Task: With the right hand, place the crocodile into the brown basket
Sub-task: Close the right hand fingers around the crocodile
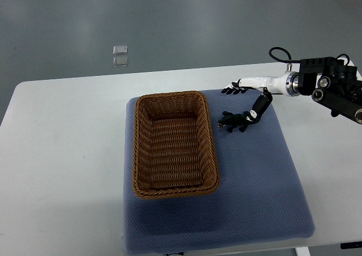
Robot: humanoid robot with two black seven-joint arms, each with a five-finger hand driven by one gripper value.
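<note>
Blue-grey padded mat [260, 199] carries the small dark toy crocodile [233, 122], at 2 o'clock of the brown wicker basket [137, 154]. Right robot hand [249, 85] is spread, gripping nothing; the toy looks light, so pinch its midbody.

- Top view, sole camera: set on the robot's side, looking steeply down.
- Range: middling; frames white table [62, 154], blue mat [254, 182], brown basket [136, 154] near centre, grey floor [186, 24] beyond.
</note>
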